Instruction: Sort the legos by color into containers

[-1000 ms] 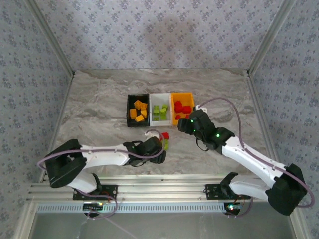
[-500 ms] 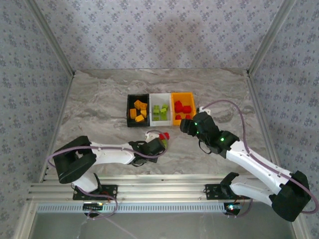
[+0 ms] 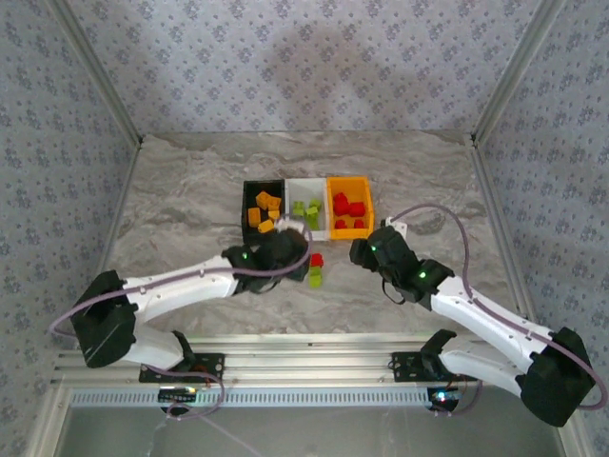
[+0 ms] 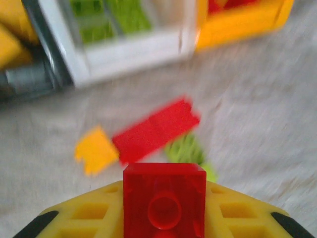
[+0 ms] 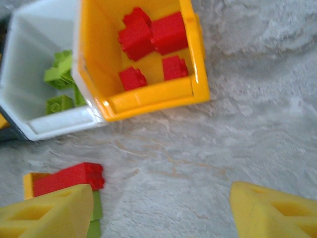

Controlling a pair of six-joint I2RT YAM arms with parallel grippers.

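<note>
Between jaws of left tool [image 4: 164, 214], red lego [image 4: 164, 196], gripped

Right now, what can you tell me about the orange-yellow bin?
The orange-yellow bin is a small open-topped rectangular box of glossy plastic with thin walls and a rolled rim. It stands upright on the marble-patterned table, at the right end of the row of bins as seen from above. Its left wall sits against the white bin. At least four red lego bricks lie loose on its floor, and no other color shows inside.
</note>
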